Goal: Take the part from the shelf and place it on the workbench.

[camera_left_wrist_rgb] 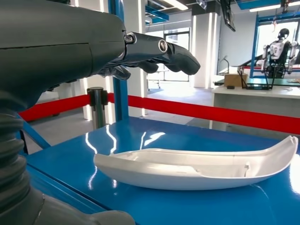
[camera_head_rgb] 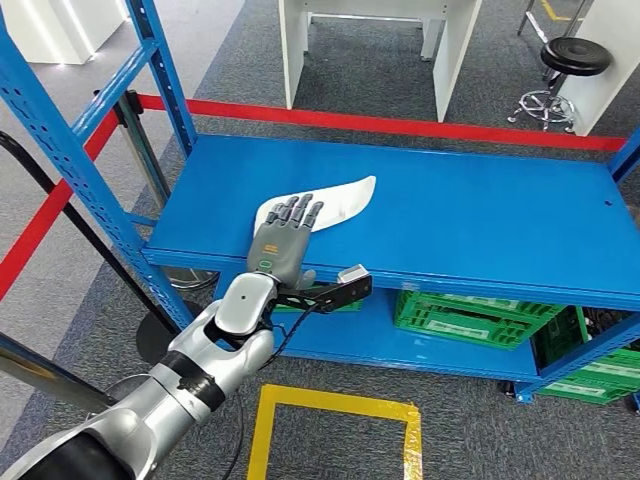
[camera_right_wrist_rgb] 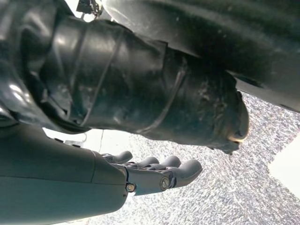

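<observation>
A blue shelf (camera_head_rgb: 468, 220) stands on grey carpet behind red tape. The white part (camera_head_rgb: 343, 200) lies near its front left corner. The left hand (camera_head_rgb: 285, 240) hovers above it, fingers straight and apart, holding nothing. The smooth curved shell could slide away under a shallow grasp.

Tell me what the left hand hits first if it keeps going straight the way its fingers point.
Probably the white part: the left hand hovers open above its near end. Its fingers point level, so it might pass just over it.
</observation>
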Action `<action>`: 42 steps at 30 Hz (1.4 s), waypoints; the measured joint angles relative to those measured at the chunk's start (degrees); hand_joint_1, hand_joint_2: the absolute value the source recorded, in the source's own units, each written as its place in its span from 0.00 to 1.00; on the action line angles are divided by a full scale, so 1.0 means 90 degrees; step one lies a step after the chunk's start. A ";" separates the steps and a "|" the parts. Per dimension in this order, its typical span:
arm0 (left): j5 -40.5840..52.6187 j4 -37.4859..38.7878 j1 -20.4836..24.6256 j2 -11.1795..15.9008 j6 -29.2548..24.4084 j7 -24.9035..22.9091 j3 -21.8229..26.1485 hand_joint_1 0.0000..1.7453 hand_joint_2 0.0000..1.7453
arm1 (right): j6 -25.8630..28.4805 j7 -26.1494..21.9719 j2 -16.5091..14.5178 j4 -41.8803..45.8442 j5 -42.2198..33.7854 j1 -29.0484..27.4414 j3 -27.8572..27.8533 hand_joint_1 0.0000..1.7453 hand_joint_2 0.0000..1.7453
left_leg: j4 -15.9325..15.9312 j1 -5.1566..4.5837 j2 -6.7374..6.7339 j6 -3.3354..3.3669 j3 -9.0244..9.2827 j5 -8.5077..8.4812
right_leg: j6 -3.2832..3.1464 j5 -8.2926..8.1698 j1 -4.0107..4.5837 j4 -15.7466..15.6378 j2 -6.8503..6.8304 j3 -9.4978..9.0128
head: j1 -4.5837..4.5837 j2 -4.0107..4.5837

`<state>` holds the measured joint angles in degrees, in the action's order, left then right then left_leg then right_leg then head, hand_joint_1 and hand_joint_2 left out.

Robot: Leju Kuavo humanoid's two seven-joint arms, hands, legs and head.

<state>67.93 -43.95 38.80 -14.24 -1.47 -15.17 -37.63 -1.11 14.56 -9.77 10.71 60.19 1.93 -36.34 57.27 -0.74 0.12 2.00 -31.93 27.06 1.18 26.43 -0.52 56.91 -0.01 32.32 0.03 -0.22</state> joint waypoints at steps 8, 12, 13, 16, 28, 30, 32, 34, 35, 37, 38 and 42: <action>-0.0012 0.0002 0.0007 -0.0004 0.0003 0.0000 -0.0035 0.00 1.00 | 0.0000 0.0000 0.0000 0.0000 0.0000 0.0000 -0.0046 0.00 0.00 | 0.0000 0.0000 0.0000 0.0000 0.0000 0.0000 | 0.0000 0.0000 0.0000 0.0000 0.0000 0.0000 | -0.0001 0.0001; -0.0013 0.0002 0.0011 -0.0004 0.0005 -0.0003 -0.0055 0.00 1.00 | 0.0000 0.0000 0.0000 0.0000 0.0000 0.0000 -0.0054 0.00 0.00 | 0.0000 0.0000 0.0000 0.0000 0.0000 0.0000 | 0.0000 0.0000 0.0000 0.0000 0.0000 0.0000 | 0.0000 0.0000; -0.0002 0.0003 0.0016 -0.0003 0.0011 -0.0010 -0.0060 0.00 1.00 | 0.0000 0.0000 0.0000 0.0000 0.0000 0.0000 -0.0056 0.00 0.00 | 0.0000 0.0000 0.0000 0.0000 0.0000 0.0000 | 0.0000 0.0000 0.0000 0.0000 0.0000 0.0000 | 0.0001 0.0000; 0.0067 0.0012 0.0051 0.0004 0.0021 -0.0049 -0.0078 0.00 1.00 | 0.0000 0.0000 0.0000 0.0000 0.0001 0.0001 -0.0063 0.00 0.00 | 0.0048 -0.0028 0.0002 0.0038 -0.0024 0.0006 | 0.0040 -0.0026 -0.0021 -0.0011 -0.0003 0.0005 | -0.0002 0.0000; -0.0277 0.0012 0.0114 -0.0009 0.0073 0.0043 -0.0107 0.00 1.00 | 0.0005 0.0001 0.0015 0.0002 0.0003 0.0002 -0.0099 0.00 0.00 | -0.0113 0.0069 -0.0004 0.0117 0.0071 -0.0018 | 0.0256 0.0210 -0.0108 0.1151 -0.0011 0.0723 | 0.0049 0.0002; -0.0491 -0.0037 0.0124 -0.0016 0.0072 0.0111 -0.0106 0.00 1.00 | 0.0005 -0.0002 0.0015 -0.0002 0.0001 0.0002 -0.0104 0.00 0.00 | 0.0002 0.0074 0.0006 0.0024 0.0053 0.0082 | 0.0272 -0.0031 -0.0126 0.0412 -0.0009 0.0350 | 0.0080 0.0002; -0.0695 -0.0158 0.0138 -0.0012 0.0075 0.0149 -0.0105 0.00 1.00 | 0.0005 -0.0007 0.0013 -0.0006 0.0000 -0.0004 -0.0121 0.00 0.00 | 0.0079 0.0051 0.0010 -0.0045 0.0015 0.0137 | 0.0188 0.0034 -0.0111 0.0212 0.0010 0.0222 | 0.0089 0.0001; -0.0844 -0.0316 0.0157 -0.0006 0.0098 0.0161 -0.0104 0.00 1.00 | 0.0005 -0.0015 0.0015 -0.0006 -0.0001 -0.0013 -0.0143 0.00 0.00 | 0.0105 0.0052 0.0007 -0.0087 0.0017 0.0181 | 0.0068 0.0077 -0.0112 0.0224 0.0025 0.0207 | 0.0066 0.0000; -0.0900 -0.0398 0.0177 -0.0004 0.0116 0.0164 -0.0101 0.00 1.00 | 0.0005 -0.0017 0.0015 -0.0006 -0.0001 -0.0018 -0.0151 0.00 0.00 | 0.0172 0.0057 0.0004 -0.0114 0.0001 0.0229 | 0.0016 0.0107 -0.0115 0.0227 0.0028 0.0181 | 0.0051 0.0001; -0.0992 -0.0521 0.0244 -0.0002 0.0160 0.0165 -0.0097 0.00 1.00 | 0.0005 -0.0023 0.0015 -0.0005 0.0001 -0.0021 -0.0160 0.00 0.00 | 0.0676 0.0070 0.0002 -0.0181 -0.0238 0.0440 | -0.0071 0.0170 -0.0127 0.0219 0.0022 0.0105 | 0.0019 0.0001; -0.1035 -0.0552 0.0271 0.0003 0.0174 0.0165 -0.0095 0.00 1.00 | 0.0005 -0.0024 0.0015 -0.0005 0.0005 -0.0021 -0.0167 0.00 0.00 | 0.1117 0.0074 0.0002 -0.0205 -0.0483 0.0579 | -0.0101 0.0210 -0.0124 0.0218 0.0020 0.0064 | 0.0001 0.0002; -0.1148 -0.0566 0.0279 0.0046 0.0178 0.0176 -0.0097 0.00 1.00 | 0.0005 -0.0024 0.0015 -0.0005 0.0018 -0.0033 -0.0193 0.00 0.00 | 0.1929 0.0067 0.0003 -0.0150 -0.1185 0.0397 | -0.0124 0.0417 -0.0083 0.0216 0.0059 -0.0201 | -0.0013 0.0001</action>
<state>57.60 -49.05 41.31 -13.82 0.14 -13.59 -38.51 -1.07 14.34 -9.64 10.67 60.35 1.63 -38.07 74.63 -0.13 0.14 0.65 -42.59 30.63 0.06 30.19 -1.26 58.86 0.51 30.51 -0.08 -0.21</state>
